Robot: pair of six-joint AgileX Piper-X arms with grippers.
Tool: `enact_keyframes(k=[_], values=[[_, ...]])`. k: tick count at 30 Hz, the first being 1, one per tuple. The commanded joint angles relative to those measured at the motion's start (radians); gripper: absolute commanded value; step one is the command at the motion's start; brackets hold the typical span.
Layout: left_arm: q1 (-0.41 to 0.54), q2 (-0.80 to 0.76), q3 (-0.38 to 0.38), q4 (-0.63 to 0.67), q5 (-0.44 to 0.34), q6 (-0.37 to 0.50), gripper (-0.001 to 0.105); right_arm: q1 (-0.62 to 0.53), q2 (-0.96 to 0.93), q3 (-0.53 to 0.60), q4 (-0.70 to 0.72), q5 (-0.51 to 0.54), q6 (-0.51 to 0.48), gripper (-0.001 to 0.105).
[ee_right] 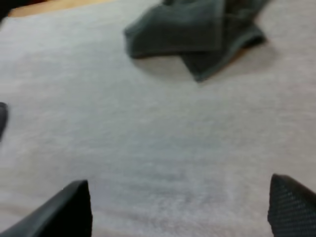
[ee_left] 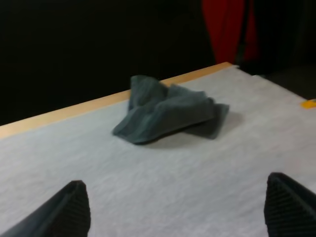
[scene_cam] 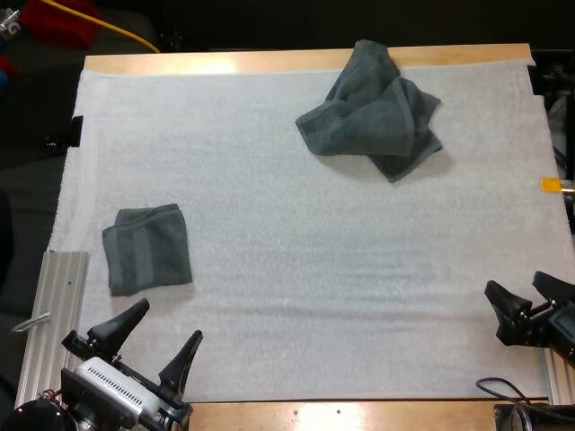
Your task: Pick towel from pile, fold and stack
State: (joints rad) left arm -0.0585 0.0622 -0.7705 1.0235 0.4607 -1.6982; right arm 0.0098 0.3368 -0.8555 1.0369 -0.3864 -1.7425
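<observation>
At the far edge of the desk [scene_cam: 225, 61], the crumpled towel [scene_cam: 373, 112] looks soft and limp; better to pinch a raised fold. The left end effector [scene_cam: 170, 320] and the right end effector [scene_cam: 514, 284] stand spread, empty.

Light wooden table [scene_cam: 269, 62] covered almost edge to edge by a textured white mat [scene_cam: 314, 269], ribbed silver metal rail [scene_cam: 54, 305] along its near left side, dark unlit space [scene_cam: 269, 22] beyond the far edge

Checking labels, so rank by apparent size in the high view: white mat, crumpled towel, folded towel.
1. white mat, by far the largest.
2. crumpled towel.
3. folded towel, smallest, though it lies nearer the camera.
</observation>
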Motion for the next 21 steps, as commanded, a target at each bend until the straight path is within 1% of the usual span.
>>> enact_keyframes(k=[1, 4, 8, 13, 17, 21], values=[[0.001, 0.014, -0.019, -0.003, 0.029, -0.010, 0.071, -0.006, 0.019, -0.022, -0.014, -0.035, -0.007, 0.071], [0.001, 0.035, -0.045, 0.007, 0.031, -0.010, 0.071, -0.006, 0.068, -0.046, -0.032, -0.052, -0.003, 0.071], [0.001, 0.037, -0.055, 0.006, 0.031, -0.010, 0.071, -0.006, 0.137, -0.081, -0.070, -0.066, 0.015, 0.071], [0.001, 0.037, -0.055, 0.015, 0.033, -0.010, 0.071, -0.006, 0.256, -0.126, -0.170, -0.066, 0.076, 0.071], [0.001, 0.037, -0.055, 0.015, 0.033, -0.010, 0.071, -0.006, 0.343, -0.157, -0.212, -0.067, 0.110, 0.071], [0.001, 0.037, -0.055, 0.015, 0.033, -0.014, 0.071, -0.006, 0.452, -0.181, -0.282, -0.126, 0.178, 0.071]])
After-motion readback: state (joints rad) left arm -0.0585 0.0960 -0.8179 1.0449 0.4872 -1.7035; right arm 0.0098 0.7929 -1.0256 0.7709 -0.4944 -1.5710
